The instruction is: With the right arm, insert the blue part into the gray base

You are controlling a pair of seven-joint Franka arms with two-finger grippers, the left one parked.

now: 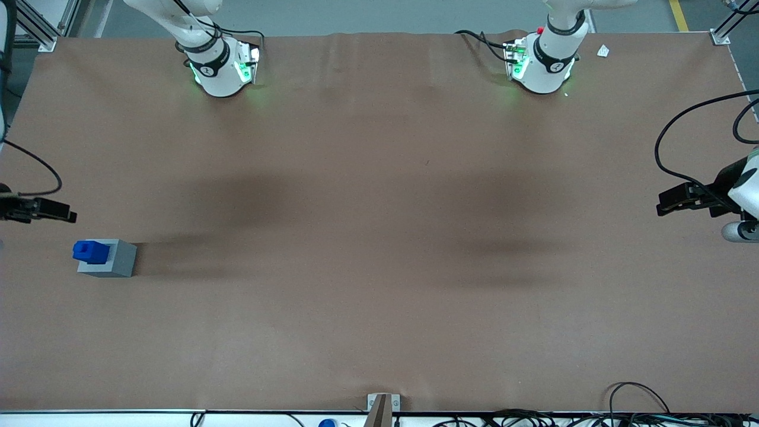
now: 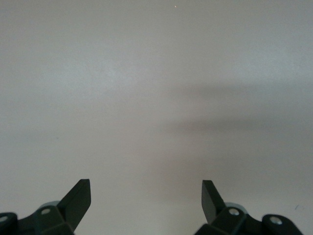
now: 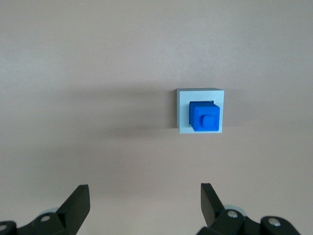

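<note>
**Mira:** Blue part [image 3: 204,117] first: where do you see it?

**Tomas:** It sits in the square recess on top of the gray base [image 3: 183,113]. From the wrist camera of the working arm I look down on it, and the gray rim shows around it on all sides. It stands a little off centre in the recess. In the front view the blue part [image 1: 90,251] rises above the top of the gray base [image 1: 114,261], so I cannot say if it is pushed down fully.

**Mira:** And the base itself?

**Tomas:** It stands on the brown table [image 1: 379,237], toward the working arm's end, well apart from everything else.

**Mira:** The gripper?

**Tomas:** The gripper [image 3: 144,203] is spread wide and holds nothing. Its two fingers [image 3: 77,201] are apart, with only table between them. In the front view the gripper [image 1: 53,209] is at the edge of the picture, near the base and a little farther from the front camera than it, not touching.

**Mira:** So which step is it?

**Tomas:** I judge the insertion is made, or nearly. The arm is off the part.

**Mira:** What does the next move need?

**Tomas:** If the part is not seated, the gripper must come over it and press straight down without tilting it. If it is seated, the arm only needs to go away without hitting the base.
</note>
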